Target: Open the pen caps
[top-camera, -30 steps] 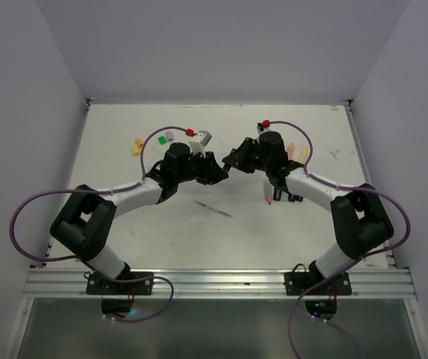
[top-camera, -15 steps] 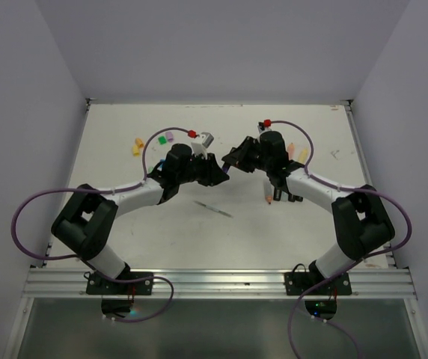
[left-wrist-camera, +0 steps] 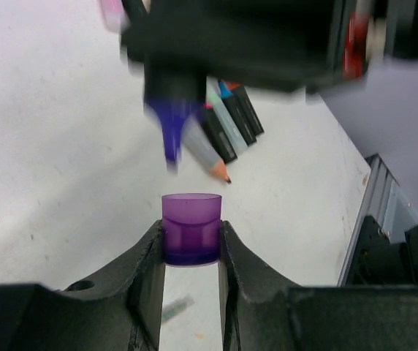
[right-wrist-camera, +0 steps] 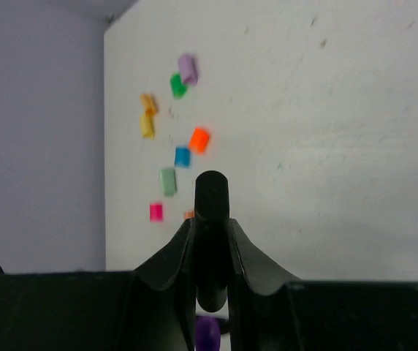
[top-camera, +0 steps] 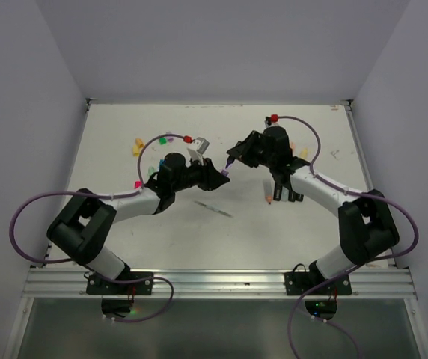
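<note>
— Where is the purple cap (left-wrist-camera: pixel 190 227)?
— In the left gripper (top-camera: pixel 215 177); its two fingers (left-wrist-camera: pixel 147 274) pinch the cap from either side, rim facing the nib, above the middle of the table (top-camera: pixel 161 239).
— And the pen (right-wrist-camera: pixel 211 194)?
— The right gripper (top-camera: pixel 234 158) has its jaws closed on the black barrel; the right wrist view shows the blunt end standing up between them. The purple nib (left-wrist-camera: pixel 171 139) is bare and points at the cap; there is a clear gap between the two, though the nib is blurred.
— So the cap is off?
— Off, yes; nib and cap are near but not touching.
— The other caps?
— Loose caps (right-wrist-camera: pixel 183 156) lie scattered at the far left of the table: purple, green, two yellowish, orange, blue, pale green, pink.
— Anything else down there?
— A cluster of pens (left-wrist-camera: pixel 247 111) lying side by side close to the right arm, tips showing; a thin stick (top-camera: pixel 214 209) lies alone near the middle, apart from both the pens and the caps.
</note>
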Available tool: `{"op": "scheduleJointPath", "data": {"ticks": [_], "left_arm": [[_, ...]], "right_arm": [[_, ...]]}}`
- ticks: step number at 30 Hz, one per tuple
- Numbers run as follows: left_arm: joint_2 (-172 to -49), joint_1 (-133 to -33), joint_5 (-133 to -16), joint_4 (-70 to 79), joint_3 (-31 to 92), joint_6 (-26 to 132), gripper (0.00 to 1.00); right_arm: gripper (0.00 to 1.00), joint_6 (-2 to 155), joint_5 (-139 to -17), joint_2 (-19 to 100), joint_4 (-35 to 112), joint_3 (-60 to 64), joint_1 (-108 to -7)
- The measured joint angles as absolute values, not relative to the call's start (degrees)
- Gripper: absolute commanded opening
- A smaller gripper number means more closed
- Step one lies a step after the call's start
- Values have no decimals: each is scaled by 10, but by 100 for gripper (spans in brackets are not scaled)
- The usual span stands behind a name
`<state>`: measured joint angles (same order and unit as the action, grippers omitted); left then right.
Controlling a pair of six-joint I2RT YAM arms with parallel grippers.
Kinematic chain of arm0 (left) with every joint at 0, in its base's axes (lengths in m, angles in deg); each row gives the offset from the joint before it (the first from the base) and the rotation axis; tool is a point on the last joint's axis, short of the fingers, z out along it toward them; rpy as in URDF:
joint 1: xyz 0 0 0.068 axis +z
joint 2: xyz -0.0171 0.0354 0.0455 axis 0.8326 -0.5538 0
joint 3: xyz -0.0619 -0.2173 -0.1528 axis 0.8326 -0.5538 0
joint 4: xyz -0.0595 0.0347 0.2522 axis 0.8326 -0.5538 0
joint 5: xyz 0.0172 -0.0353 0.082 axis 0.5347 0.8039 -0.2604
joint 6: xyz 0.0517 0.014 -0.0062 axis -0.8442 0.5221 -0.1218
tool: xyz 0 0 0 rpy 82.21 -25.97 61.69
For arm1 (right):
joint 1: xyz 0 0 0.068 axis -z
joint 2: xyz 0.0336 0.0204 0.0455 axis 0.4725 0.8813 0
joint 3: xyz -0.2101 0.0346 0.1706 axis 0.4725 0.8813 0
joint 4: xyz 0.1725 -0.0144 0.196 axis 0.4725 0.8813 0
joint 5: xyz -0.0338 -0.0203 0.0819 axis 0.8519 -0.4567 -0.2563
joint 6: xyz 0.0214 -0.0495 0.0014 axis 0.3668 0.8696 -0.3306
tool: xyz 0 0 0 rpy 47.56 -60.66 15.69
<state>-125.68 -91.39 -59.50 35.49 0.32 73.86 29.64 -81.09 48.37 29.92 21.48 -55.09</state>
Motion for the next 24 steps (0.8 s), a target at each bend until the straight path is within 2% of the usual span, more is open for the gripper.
{"op": "scheduleJointPath", "data": {"ticks": [6,10,15,20,24], "left_arm": [[-1209,-931,-587,337,-49,737,0],[-1176,-932,-617,302,-54,731,0],[-1149,-927,-781,167,-24,728,0],[-1089,-900,-946,70,-36,758,0],[-1042,-873,-1030,17,-69,787,0]], "right_arm": [[0,299,-691,484,297,150,-455],[0,317,-684,495,320,112,-408],[0,408,-712,525,419,34,-420],[0,487,-715,509,517,78,-460],[0,534,-711,510,597,105,-472]]}}
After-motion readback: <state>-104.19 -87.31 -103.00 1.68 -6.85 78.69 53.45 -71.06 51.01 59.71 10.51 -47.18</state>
